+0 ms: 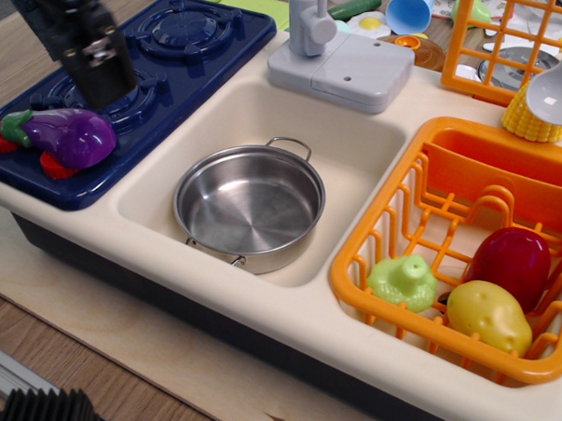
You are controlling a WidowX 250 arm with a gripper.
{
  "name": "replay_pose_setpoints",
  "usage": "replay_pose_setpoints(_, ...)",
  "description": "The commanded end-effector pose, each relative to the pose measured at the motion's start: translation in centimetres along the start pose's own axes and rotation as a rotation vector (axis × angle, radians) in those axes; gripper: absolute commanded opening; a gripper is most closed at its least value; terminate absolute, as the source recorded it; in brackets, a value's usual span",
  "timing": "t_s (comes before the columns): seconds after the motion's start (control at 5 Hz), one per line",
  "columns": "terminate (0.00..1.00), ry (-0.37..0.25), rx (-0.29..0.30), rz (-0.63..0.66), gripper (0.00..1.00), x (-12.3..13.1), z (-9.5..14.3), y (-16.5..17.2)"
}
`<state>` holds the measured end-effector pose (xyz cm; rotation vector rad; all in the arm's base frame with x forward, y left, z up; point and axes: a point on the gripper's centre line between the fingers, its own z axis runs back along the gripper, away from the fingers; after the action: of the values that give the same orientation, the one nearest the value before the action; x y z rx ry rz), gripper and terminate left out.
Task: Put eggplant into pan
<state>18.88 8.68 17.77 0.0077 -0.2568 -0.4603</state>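
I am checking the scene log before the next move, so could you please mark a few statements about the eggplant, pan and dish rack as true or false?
1. The eggplant lies on the blue toy stove. True.
2. The pan already holds the eggplant. False: the pan is empty and sits in the sink basin.
3. The gripper is above the stove, just behind the eggplant. True.
4. The orange dish rack is empty. False: it holds a green toy vegetable, a yellow potato and a dark red vegetable.
5. The pan stands on a stove burner. False: it is in the sink, to the right of the stove.
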Motion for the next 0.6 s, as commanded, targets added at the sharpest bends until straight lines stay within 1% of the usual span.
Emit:
replay_pose_setpoints(0.0,0.00,-0.005,-0.083,-0.320,1.00,-0.9,1.0,1.3)
replay_pose_setpoints(0.2,0.00,-0.035,-0.106,-0.401,1.00,-1.3,0.3,1.3)
replay_pose_setpoints(0.4,0.00,-0.050,-0.059,-0.451,1.00,-1.7,-1.2,0.6)
